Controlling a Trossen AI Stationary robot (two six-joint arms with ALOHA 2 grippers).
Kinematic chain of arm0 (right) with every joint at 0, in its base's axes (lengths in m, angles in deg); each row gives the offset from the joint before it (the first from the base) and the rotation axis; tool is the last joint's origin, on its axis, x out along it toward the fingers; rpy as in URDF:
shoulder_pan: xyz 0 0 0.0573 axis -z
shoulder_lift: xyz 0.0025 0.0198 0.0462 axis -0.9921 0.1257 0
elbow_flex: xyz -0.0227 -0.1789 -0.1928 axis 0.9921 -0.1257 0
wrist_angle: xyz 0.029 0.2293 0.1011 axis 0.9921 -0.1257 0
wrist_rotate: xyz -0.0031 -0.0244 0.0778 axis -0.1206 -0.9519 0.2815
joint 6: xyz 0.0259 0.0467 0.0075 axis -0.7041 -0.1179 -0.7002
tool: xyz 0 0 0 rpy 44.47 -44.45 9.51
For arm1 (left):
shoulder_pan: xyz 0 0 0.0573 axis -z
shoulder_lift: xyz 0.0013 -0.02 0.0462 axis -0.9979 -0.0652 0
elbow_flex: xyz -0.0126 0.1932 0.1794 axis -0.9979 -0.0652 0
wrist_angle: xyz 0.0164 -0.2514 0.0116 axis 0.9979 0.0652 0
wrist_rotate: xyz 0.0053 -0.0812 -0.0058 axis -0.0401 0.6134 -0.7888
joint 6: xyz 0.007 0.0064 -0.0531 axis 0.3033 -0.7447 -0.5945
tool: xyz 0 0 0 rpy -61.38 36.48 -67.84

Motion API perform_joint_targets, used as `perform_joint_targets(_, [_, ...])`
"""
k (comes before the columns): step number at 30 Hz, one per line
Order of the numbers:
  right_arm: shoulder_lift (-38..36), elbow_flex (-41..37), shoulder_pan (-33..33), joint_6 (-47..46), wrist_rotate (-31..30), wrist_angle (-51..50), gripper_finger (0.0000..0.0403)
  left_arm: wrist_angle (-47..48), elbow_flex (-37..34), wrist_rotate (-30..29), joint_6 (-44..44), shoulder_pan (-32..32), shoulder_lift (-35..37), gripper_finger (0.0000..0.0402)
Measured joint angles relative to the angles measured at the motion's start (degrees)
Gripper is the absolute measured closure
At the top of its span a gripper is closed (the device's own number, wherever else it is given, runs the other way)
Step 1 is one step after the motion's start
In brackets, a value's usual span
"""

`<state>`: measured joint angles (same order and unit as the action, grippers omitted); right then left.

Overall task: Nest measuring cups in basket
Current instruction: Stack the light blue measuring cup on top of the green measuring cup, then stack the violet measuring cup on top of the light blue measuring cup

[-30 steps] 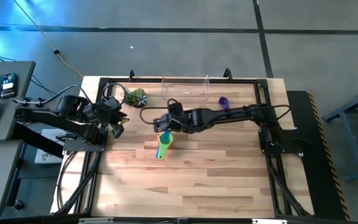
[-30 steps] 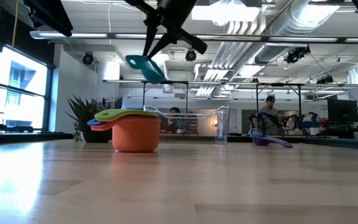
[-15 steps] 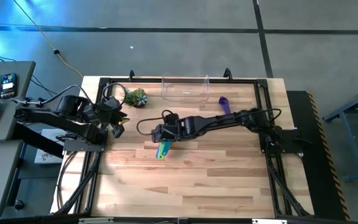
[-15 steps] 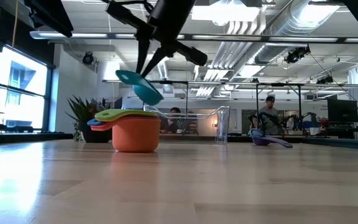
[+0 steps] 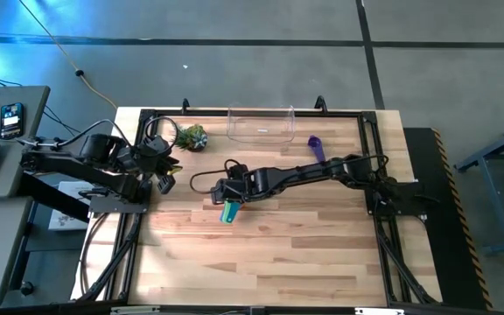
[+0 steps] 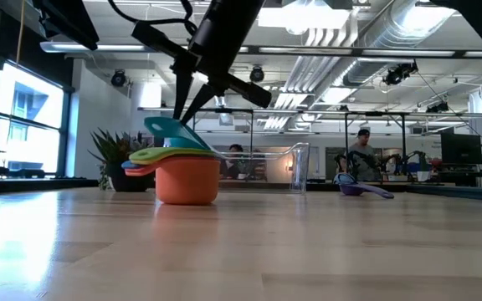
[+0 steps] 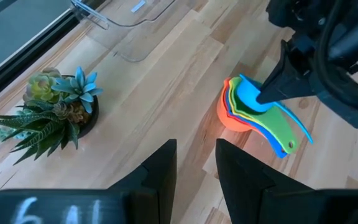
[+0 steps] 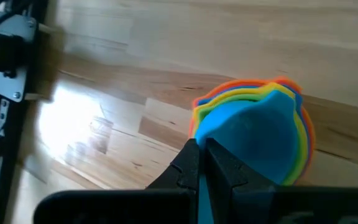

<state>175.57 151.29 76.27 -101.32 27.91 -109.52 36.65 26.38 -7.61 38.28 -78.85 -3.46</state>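
While the teal cup settles: lower it straight.
Right hand [image 6: 178, 117]: clamped on small teal plastic measuring cup [image 6: 167, 131], touching the orange-bottomed nested cup stack [image 6: 187, 180] mid-counter.
Release: after full seating.
Left hand [image 7: 194, 163]: parted, empty.

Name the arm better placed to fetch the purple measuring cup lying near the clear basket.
Right. The right gripper is busy seating the teal plastic cup on the stack, but the purple plastic measuring cup lies beside that arm. The left gripper waits far across.
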Motion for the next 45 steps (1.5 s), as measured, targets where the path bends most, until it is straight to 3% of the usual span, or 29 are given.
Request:
perform_joint_targets(10, [0.0,0.0,0.01,-0.49,-0.92,-0.33,0.04,0.01,0.0,0.0,0.0,-0.01,0.0,0.0298])
perform_joint_targets(23, [-0.02,0.0,0.01,-0.92,-0.57,0.18,0.0328,0.0,0.0,0.0,0.0,-0.01,0.0,0.0298])
perform_joint_targets(35, [-1.73,4.88,-2.22,1.03,2.86,-3.19,0.0325,0.04,-0.02,0.04,1.97,-0.01,-0.02,0.0298])
perform_joint_targets(40, [-1.68,5.37,-5.28,-0.51,2.84,-7.3,0.0325,0.05,-0.02,0.8,4.23,-0.01,-0.02,0.0298])
perform_joint_targets(45, [-1.66,5.38,-8.36,-2.45,2.69,-19.53,0.0325,0.07,-0.02,0.92,6.08,-0.01,-0.02,0.0298])
